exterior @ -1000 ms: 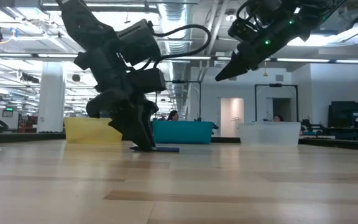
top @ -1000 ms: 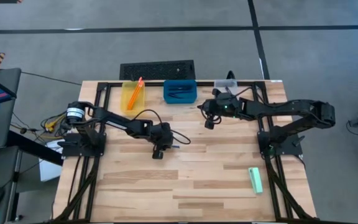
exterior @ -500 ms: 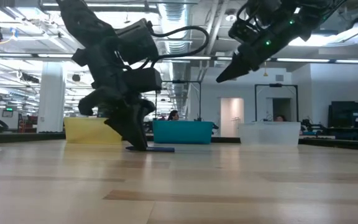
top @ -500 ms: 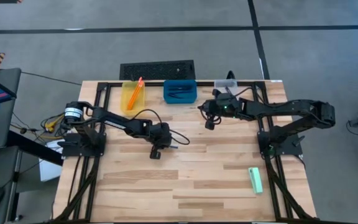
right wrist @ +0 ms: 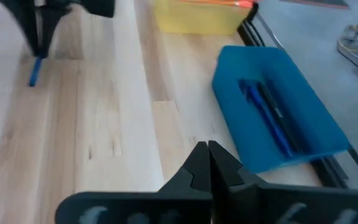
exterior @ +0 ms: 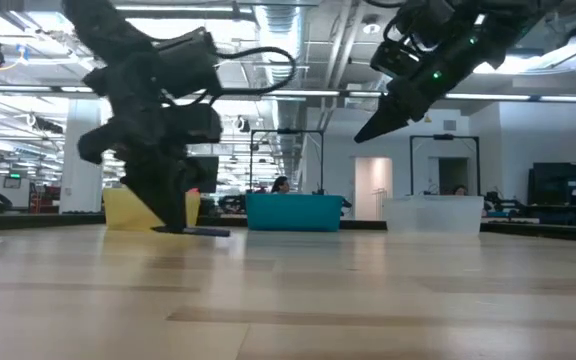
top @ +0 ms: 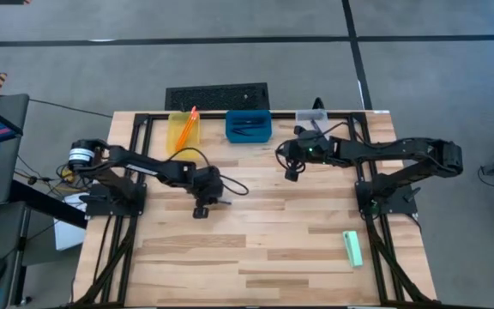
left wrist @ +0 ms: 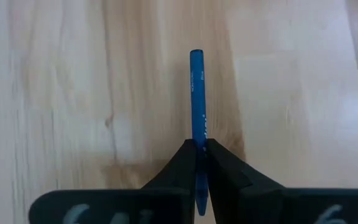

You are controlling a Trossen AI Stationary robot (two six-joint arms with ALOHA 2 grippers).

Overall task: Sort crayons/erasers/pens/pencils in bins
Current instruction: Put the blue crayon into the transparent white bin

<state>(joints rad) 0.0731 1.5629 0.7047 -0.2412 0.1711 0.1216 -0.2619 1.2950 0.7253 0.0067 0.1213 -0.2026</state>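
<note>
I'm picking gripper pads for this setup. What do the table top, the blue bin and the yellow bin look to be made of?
Table top: wood planks with a smooth pale finish; grain and board seams show. Blue bin: probably solid plastic, opaque, with an even matte colour. Yellow bin: likely thin translucent plastic; the orange pencil inside shows through its wall.

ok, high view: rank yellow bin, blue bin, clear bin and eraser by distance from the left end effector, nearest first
Left end effector is shut on a blue pencil.
1. Yellow bin, back edge, just behind it.
2. Blue bin, back edge, middle.
3. Clear bin, back edge, toward the right arm.
4. Eraser, front right of the table.
</note>
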